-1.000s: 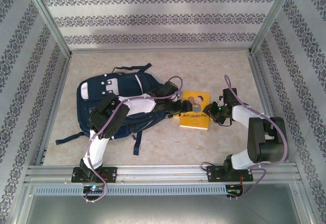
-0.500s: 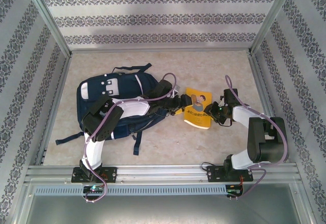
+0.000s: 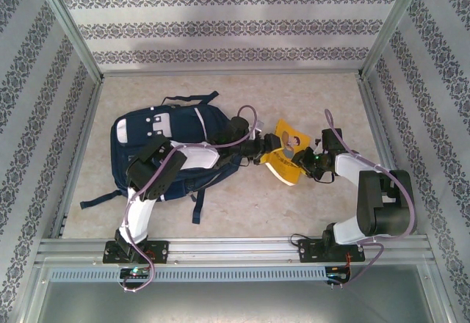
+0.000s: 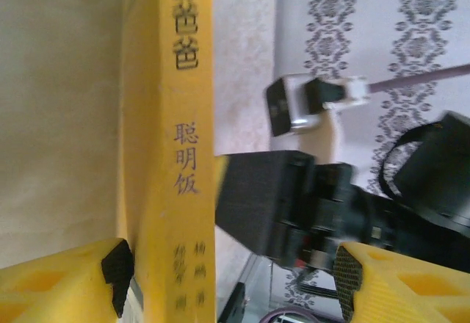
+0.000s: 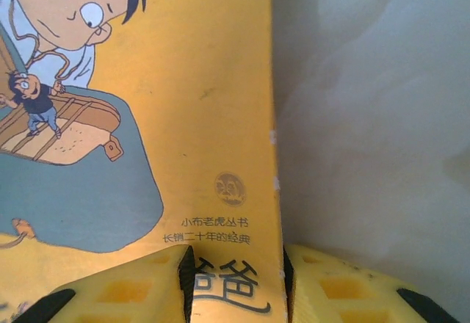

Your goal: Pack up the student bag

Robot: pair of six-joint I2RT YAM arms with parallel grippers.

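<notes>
The student bag (image 3: 165, 143), navy with grey-white patches, lies flat on the left of the table. To its right a yellow book (image 3: 285, 154) stands tilted up on one edge between both grippers. My right gripper (image 5: 235, 286) is shut on the book's (image 5: 183, 117) lower edge, one pad on the cover and one behind it. My left gripper (image 4: 231, 275) is open around the book's spine (image 4: 176, 154). Its left fingertip (image 4: 110, 271) sits beside the spine and its right fingertip (image 4: 382, 279) is well apart. The right arm's dark wrist (image 4: 294, 205) shows just beyond.
The bag's dark straps (image 3: 197, 209) trail toward the near edge. Metal frame rails (image 3: 371, 117) and patterned walls close the table (image 3: 294, 213) on three sides. Bare tabletop lies behind the bag and in front of the book.
The book lay flat a second ago; its left side has been lifted and it now stands tilted on edge. The left gripper has closed slightly and stayed at the spine.
</notes>
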